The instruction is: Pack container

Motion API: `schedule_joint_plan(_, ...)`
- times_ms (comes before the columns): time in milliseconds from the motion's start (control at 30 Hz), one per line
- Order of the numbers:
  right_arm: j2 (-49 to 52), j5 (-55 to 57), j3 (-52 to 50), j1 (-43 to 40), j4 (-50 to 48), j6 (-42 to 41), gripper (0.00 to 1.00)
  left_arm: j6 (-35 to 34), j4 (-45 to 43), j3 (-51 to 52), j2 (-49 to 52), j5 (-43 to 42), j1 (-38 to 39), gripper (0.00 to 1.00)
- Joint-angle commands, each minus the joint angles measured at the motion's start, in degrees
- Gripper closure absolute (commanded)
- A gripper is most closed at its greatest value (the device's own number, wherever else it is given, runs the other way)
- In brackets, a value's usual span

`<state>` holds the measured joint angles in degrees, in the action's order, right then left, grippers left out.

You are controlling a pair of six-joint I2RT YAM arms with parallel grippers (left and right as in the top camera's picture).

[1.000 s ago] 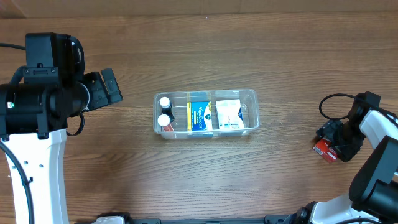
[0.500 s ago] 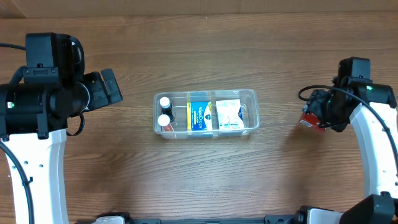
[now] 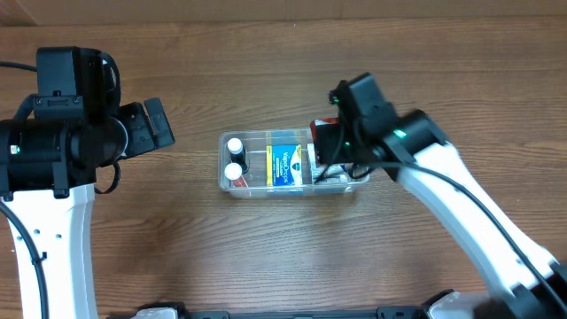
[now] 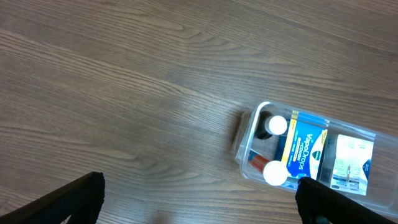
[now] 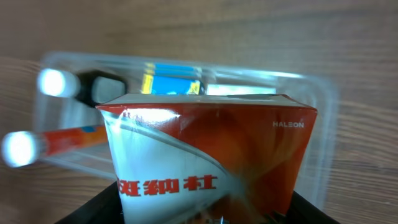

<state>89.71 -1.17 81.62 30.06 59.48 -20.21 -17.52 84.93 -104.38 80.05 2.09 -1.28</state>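
The clear plastic container [image 3: 255, 165] lies mid-table and holds two white-capped bottles [image 3: 234, 158], a blue box [image 3: 285, 163] and a white box [image 3: 323, 167]. My right gripper [image 3: 326, 142] is shut on a red and white box [image 3: 322, 127], held just above the container's right end. In the right wrist view this box [image 5: 211, 149] fills the frame between the fingers, with the container [image 5: 323, 124] behind it. My left gripper [image 3: 155, 124] is open and empty, left of the container. In the left wrist view the container [image 4: 249, 134] shows at lower right.
The brown wooden table [image 3: 292, 257] surrounds the container. The left arm's white base [image 3: 44, 248] stands at the left edge. The right arm [image 3: 461, 213] stretches in from the lower right.
My right gripper has carried the red and white box from the table's right edge leftward to above the container's right end. The left arm has not moved.
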Motion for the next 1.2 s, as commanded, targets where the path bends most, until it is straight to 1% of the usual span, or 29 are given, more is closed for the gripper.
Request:
schedule_joint_plan(0,6.3,0.6,0.9,-0.2,-1.2,-1.0,0.38,1.2,0.3,-0.2,0.3,-0.6,-0.3,0.00)
schedule_joint_plan(100,11.0,0.7,0.9,-0.8,-2.3,-1.0,0.38,1.3,0.3,-0.2,0.3,-0.6,-0.3,0.00)
schedule_joint_plan(200,13.2,0.7,0.6,-2.4,-2.4,-1.0,0.38,1.2,0.3,-0.2,0.3,-0.6,-0.3,0.00)
schedule_joint_plan(300,13.2,0.6,-0.3,-4.1,-2.0,-1.0,0.38,1.2,0.3,-0.2,0.3,-0.6,-0.3,0.00)
schedule_joint_plan(467,13.2,0.6,-0.3,-4.1,-1.5,-1.0,0.37,1.2,0.4,-0.2,0.3,-0.6,-0.3,0.00)
schedule_joint_plan(500,13.2,0.6,-0.3,-4.1,-1.1,-1.0,0.28,1.2,0.4,-0.2,0.3,-0.6,-0.3,0.00)
schedule_joint_plan(533,13.2,0.6,-0.3,-4.1,-0.7,-1.0,0.25,1.2,0.4,-0.2,0.3,-0.6,-0.3,0.00)
schedule_joint_plan(567,13.2,0.6,-0.3,-4.1,-0.2,-1.0,0.19,1.2,0.3,-0.2,0.3,-0.6,-0.3,0.00)
schedule_joint_plan(667,13.2,0.6,-0.3,-4.1,0.0,-1.0,0.18,1.2,0.4,-0.2,0.3,-0.6,-0.3,0.00)
schedule_joint_plan(767,13.0,0.6,-0.1,-4.1,-0.2,-1.0,0.22,1.2,0.4,-0.2,0.3,-0.6,-0.3,0.00)
schedule_joint_plan(800,12.4,0.7,0.6,-4.1,0.1,-1.0,0.22,1.2,0.4,-0.2,0.3,-0.6,-0.3,0.00)
schedule_joint_plan(900,6.4,6.1,5.4,-4.2,1.9,-1.0,0.18,1.3,0.5,-0.2,0.3,-0.6,-0.3,0.00)
schedule_joint_plan(933,4.0,8.0,6.9,-4.8,1.9,-1.0,0.13,1.3,0.5,-0.2,0.3,-0.6,-0.3,0.00)
schedule_joint_plan(967,0.5,9.4,8.3,-6.8,1.6,-1.0,0.00,1.3,0.3,-0.2,0.3,-0.6,-0.3,0.00)
schedule_joint_plan(1000,-1.6,9.2,8.5,-8.9,1.0,-1.0,0.00,1.2,0.1,-0.2,0.3,0.0,-0.3,0.00)
schedule_joint_plan(1033,-3.4,9.2,8.5,-12.8,1.0,-1.0,0.00,1.2,0.1,-0.2,0.3,0.9,-0.3,0.00)
schedule_joint_plan(1133,-4.1,9.5,8.5,-20.9,-1.4,-0.9,0.00,1.2,0.1,-0.2,0.3,1.1,-0.3,0.00)
schedule_joint_plan(1167,-4.3,8.4,8.5,-23.6,0.3,3.3,0.00,1.2,-0.5,-0.2,0.3,1.8,-0.4,0.00)
